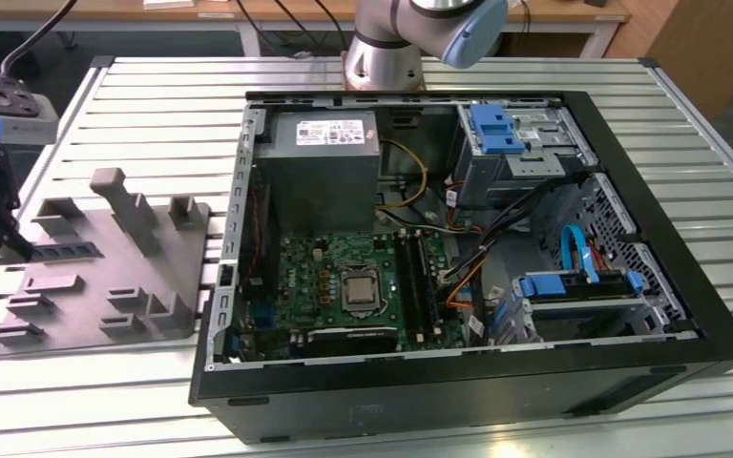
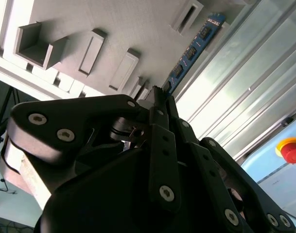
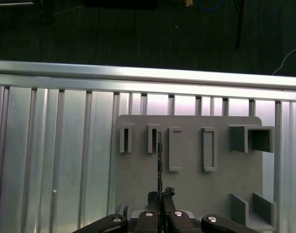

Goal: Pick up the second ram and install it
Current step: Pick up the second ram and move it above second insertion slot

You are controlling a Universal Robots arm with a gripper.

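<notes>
The black multi-link gripper [image 1: 16, 250] is at the exterior view's left edge, over the grey moulded plastic fixture tray [image 1: 87, 305] that lies on the ribbed aluminium table [image 1: 150, 105]. Its fingers are pinched together on one end of the second ram [image 1: 68, 251], a thin, blue board with a row of small black chips. The stick stands on its long edge at the tray's far side, away from the open black computer case [image 1: 469, 382]. Whether it sits in its groove or is raised off it cannot be told.

In the first wrist view the ram [image 3: 159, 160] is seen edge-on as a narrow dark line. It runs from the gripper [image 3: 160, 196] across the tray [image 3: 196, 194] to a small slot. In the second wrist view the chips on the ram [image 2: 191, 48] face the camera, beyond the gripper [image 2: 157, 94].

Inside the case, the green motherboard [image 1: 341, 286] lies flat, well apart from the tray
</notes>
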